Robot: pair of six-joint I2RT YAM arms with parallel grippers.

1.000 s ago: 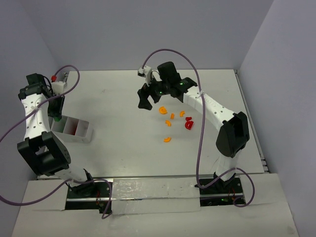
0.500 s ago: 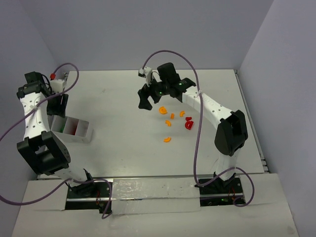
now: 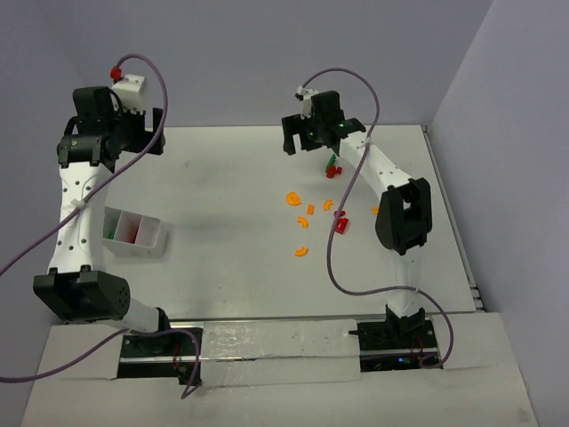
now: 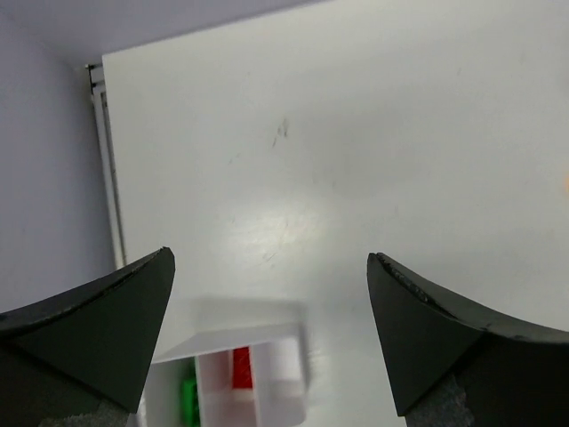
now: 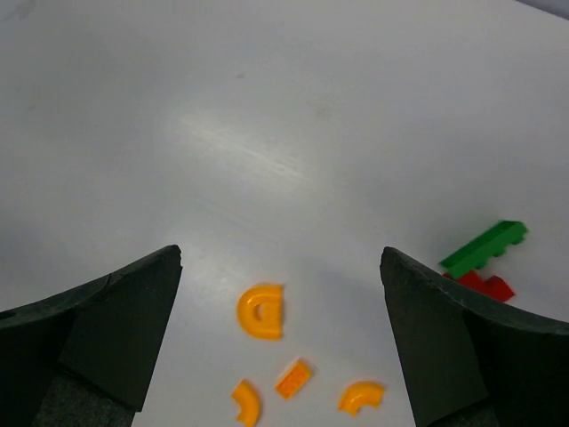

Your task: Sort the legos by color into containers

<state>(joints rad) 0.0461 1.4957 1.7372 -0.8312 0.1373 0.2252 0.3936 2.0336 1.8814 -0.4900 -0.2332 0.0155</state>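
Gaping left gripper (image 4: 270,256) (aloft, empty)

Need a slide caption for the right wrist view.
Open right gripper above scattered orange legos, with a green block beside a red piece.

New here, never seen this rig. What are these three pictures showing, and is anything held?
Two white robot arms are bolted at the near edge of a table. The overhead picture shows both: left arm, right arm. The other two come from a camera on each wrist, looking past that arm's dark jaws. On the table: a white three-compartment tray with a green piece and a red piece inside, plus loose orange legos, red legos and a green block. Both arms' jaws stand open; nothing is held.
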